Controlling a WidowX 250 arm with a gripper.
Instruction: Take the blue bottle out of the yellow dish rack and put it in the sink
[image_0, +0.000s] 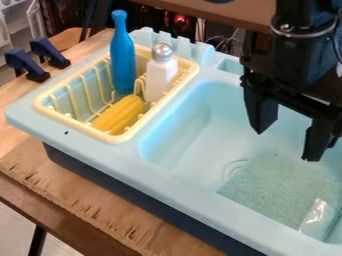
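1 spread pincer (285, 146) above green cloth (272, 186) in sink (190, 130)

Near view from above, slanting down onto the sink (174, 172)

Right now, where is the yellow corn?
In the camera view, the corn lies at left, in the yellow rack, in front of the blue bottle.

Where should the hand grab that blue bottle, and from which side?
I'd take the blue bottle by its slim neck, just below the lipped top, with the hand coming straight down and closing around it. The bottle stands upright, its neck well above the yellow rack, while the wider body sits inside, near the white shaker.
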